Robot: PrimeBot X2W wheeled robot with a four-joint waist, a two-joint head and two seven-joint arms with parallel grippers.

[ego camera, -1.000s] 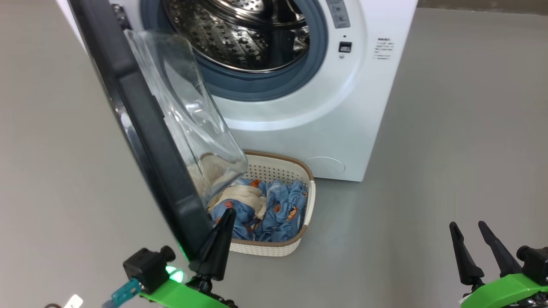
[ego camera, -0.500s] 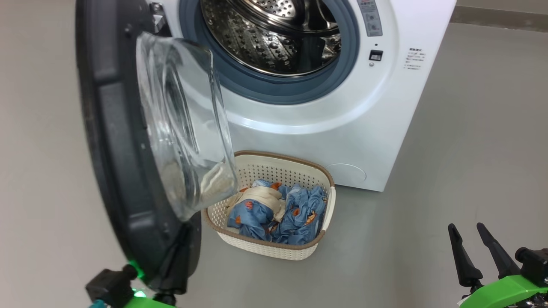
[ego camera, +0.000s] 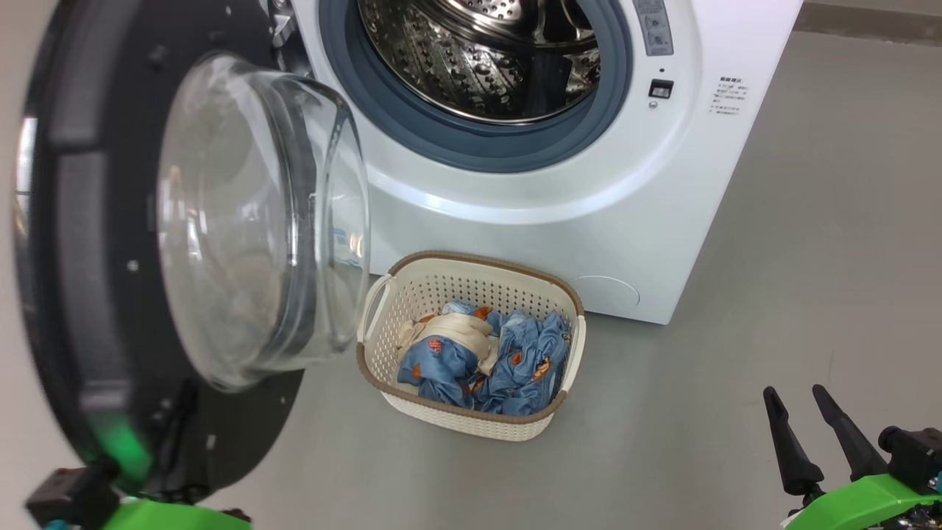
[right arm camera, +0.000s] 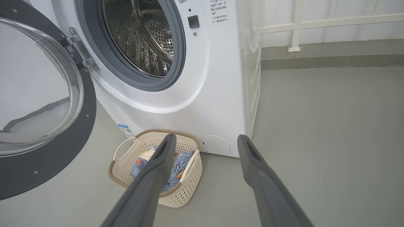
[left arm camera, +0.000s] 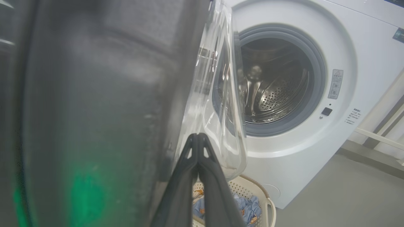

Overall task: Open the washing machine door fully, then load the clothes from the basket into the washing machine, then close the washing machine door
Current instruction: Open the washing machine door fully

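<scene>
The washing machine (ego camera: 589,221) stands with its steel drum (ego camera: 486,51) exposed. The washing machine door (ego camera: 73,258) hangs open at the left, its glass bowl (ego camera: 250,221) facing me. On the floor in front sits the basket (ego camera: 471,259), holding the blue and beige clothes (ego camera: 508,361). My left gripper (left arm camera: 198,135) is shut with nothing between its fingers, lying against the lower inner side of the door (left arm camera: 94,94), beside the glass. My right gripper (ego camera: 793,392) hovers open at the lower right, well apart from the basket (right arm camera: 157,130) and clothes (right arm camera: 180,160).
Grey floor (ego camera: 809,258) spreads to the right of the machine and in front of the basket. A white railing (right arm camera: 293,28) runs along the wall behind the machine. A blue label sticker (right arm camera: 125,130) marks the machine's lower left corner.
The door has swung further open to the left, uncovering the whole basket. My left gripper went left with its lower rim. The head view also shifted. The right gripper stayed put.
</scene>
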